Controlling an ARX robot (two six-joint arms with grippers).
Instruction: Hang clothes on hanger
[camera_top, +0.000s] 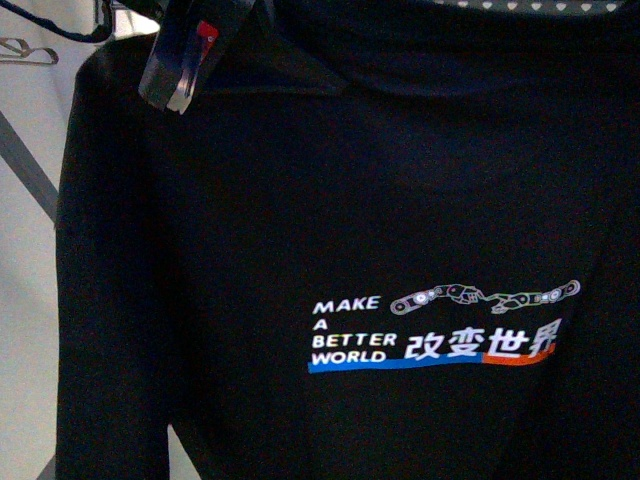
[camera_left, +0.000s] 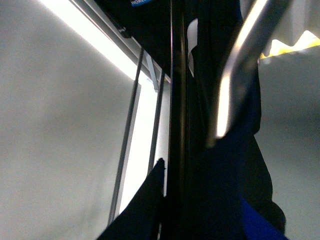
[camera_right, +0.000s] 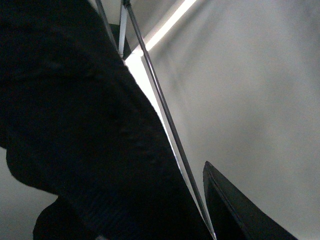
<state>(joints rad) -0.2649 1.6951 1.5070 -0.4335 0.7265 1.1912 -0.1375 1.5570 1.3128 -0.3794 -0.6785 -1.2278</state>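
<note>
One black T-shirt hangs in front of the grey rack and its heart-punched top rail.
Front view: we count one shirt filling the frame, its white "MAKE A BETTER WORLD" print, Chinese characters, blue-orange stripe and arm drawing upright; one slanted leg; one wire hanger; the left gripper at the shoulder, grip not determinable. Left wrist view: dark cloth beside two thin crossbars. Right wrist view: black cloth, thin bars, the right gripper; we cannot tell its grip.

Pale grey wall, bright light strip
</note>
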